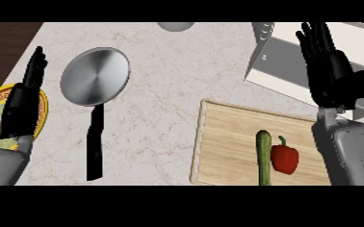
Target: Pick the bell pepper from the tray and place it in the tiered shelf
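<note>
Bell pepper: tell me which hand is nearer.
Right. The right hand is up and right of the bell pepper; the left hand is across the counter, left of the pan.

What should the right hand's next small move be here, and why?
Probably bring the right hand down toward the bell pepper: it lies ungrasped on the tray beside the cucumber, while that hand is open, holding nothing, up by the tiered shelf.

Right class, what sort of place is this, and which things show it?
Probably a kitchen counter: a marbled worktop, a steel frying pan, and a wooden tray holding a red bell pepper and a cucumber.
</note>
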`<state>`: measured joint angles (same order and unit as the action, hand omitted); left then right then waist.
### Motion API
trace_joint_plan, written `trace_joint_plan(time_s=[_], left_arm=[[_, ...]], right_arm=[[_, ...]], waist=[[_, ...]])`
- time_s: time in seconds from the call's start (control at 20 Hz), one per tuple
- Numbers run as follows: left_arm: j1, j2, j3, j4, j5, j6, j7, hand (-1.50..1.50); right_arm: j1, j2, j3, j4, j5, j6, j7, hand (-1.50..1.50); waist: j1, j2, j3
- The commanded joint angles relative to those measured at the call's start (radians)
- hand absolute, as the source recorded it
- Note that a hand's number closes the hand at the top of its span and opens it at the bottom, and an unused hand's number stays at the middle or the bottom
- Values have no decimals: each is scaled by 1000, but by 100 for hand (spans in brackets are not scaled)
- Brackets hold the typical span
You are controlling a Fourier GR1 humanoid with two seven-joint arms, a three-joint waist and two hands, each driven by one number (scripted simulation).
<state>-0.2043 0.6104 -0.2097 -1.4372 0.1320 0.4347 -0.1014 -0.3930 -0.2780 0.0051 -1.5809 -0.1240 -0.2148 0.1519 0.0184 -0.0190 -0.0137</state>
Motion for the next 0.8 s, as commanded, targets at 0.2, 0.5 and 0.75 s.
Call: trace_joint_plan(time_s=[0.2, 0.5, 0.75], left_arm=[[27, -117, -69, -10, 67, -73, 47, 0], [57, -145, -79, -25, 98, -87, 40, 0], [53, -192, -119, -18, 109, -121, 51, 0]], right_arm=[[232, -97, -153, -84, 22, -93, 106, -150], [434, -152, -232, 107, 276, -303, 56, 150], [624, 150, -314, -36, 234, -572, -248, -150]], waist=[[-91, 13, 12], [-141, 45, 3], [-87, 12, 16]])
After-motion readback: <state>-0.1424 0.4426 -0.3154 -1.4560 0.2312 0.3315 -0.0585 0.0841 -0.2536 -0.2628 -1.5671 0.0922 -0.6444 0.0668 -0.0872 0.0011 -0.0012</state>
